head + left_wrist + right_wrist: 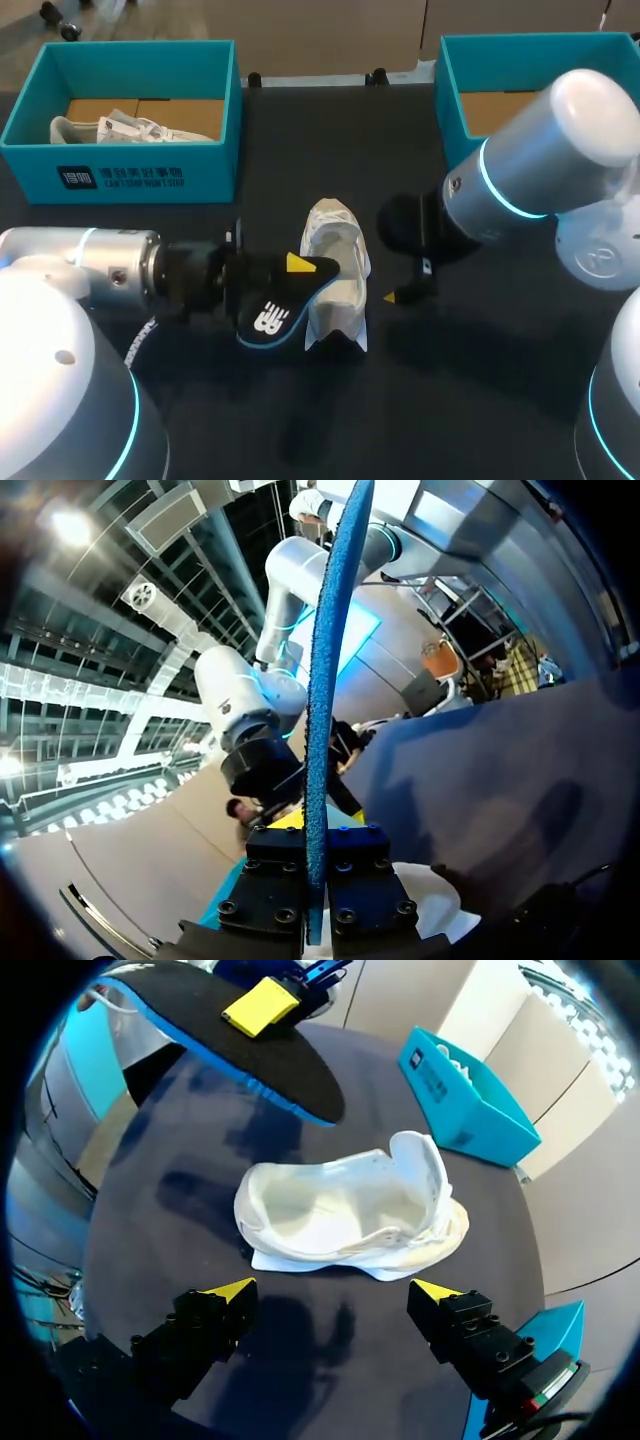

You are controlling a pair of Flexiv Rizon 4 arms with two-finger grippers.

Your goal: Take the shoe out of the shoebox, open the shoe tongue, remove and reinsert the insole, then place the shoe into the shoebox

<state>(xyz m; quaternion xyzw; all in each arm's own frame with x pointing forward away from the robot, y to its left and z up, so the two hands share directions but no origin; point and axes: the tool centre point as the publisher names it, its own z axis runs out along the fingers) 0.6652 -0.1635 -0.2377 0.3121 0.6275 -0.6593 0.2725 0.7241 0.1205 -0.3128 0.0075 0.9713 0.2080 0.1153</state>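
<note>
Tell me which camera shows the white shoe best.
The right wrist view: the white shoe lies whole, ahead of the open right gripper. In the head view the insole overlaps it; the left wrist view catches only a white sliver.

This is a robot lab, laid out as a test bench. Two grey machine arms with lit cyan rings, the left arm [90,265] and the right arm [540,150], come in over a bare black table [450,400]. The table holds trial props rather than household goods. Two open teal boxes stand at the far edge, the left box [130,175] with a boxed shoe [120,128] inside and the right box [455,90]. A white shoe [335,250] lies in the middle. The left gripper [295,270] clamps a loose insole [265,320] beside the shoe.
</note>
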